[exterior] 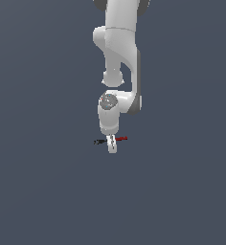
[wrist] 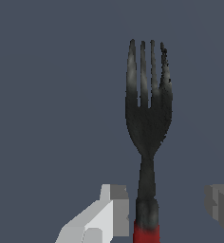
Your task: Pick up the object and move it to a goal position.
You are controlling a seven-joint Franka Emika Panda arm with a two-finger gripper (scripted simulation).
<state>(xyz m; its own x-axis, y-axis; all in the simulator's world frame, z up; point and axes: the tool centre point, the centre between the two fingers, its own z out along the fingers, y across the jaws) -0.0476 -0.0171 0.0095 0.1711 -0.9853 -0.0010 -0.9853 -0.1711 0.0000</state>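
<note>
Though its middle hides behind the gripper (exterior: 112, 143), fork (wrist: 148, 118) between parted, non-touching fingers (wrist: 115, 204)

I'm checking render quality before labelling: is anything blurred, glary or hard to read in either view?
Exterior view: flat, even light, no cast shadows; the black-and-red fork is tiny and its tines unreadable at the white gripper. Wrist view: the fork is large, with jagged pixelated edges and pale sheen on the tines; the red handle end is cropped at the frame edge, and the jaws are only partly in frame.
</note>
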